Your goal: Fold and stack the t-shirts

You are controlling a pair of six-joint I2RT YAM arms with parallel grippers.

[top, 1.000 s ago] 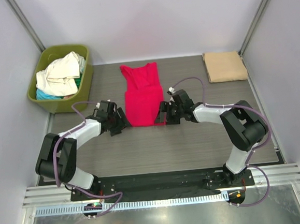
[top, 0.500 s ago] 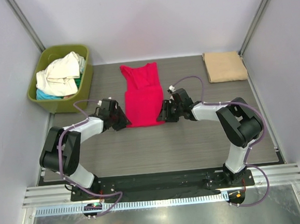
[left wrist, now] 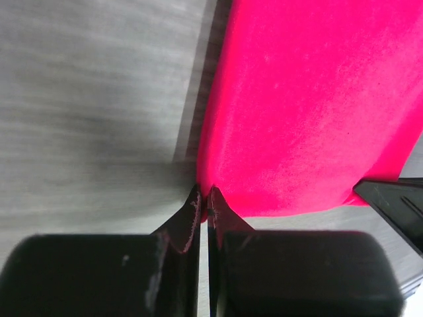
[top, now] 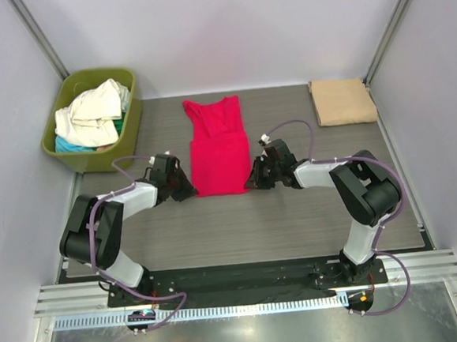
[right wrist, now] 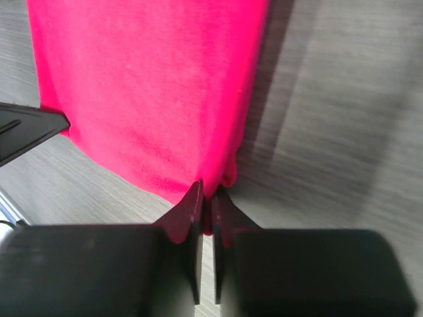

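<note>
Clenched together, both fingers of the left gripper point(left wrist: 205, 198) nip the near left hem corner of the crimson-red cloth t-shirt point(left wrist: 310, 99). The right gripper point(right wrist: 206, 191) pinches the near right corner the same way, with red cloth bunched at its tips.

The wrist and top views show these grips. From above, both grippers' fingertips show at the shirt's near corners, and only there do the other things appear.

The shirt lies flat mid-table as a narrow strip. Its long axis runs from near to far, with the hem toward the arm bases and the neckline toward the back wall.

A folded tan-beige cloth t-shirt point(top: 342, 101) sits at the far right corner. The olive-green plastic tub point(top: 69, 157) at far left holds cream-white shirts point(top: 91, 110) (a teal one point(top: 68, 144) peeks out beneath).

The grey wood-grain tabletop point(top: 295, 213) is boxed in by pale walls point(top: 225, 29).
</note>
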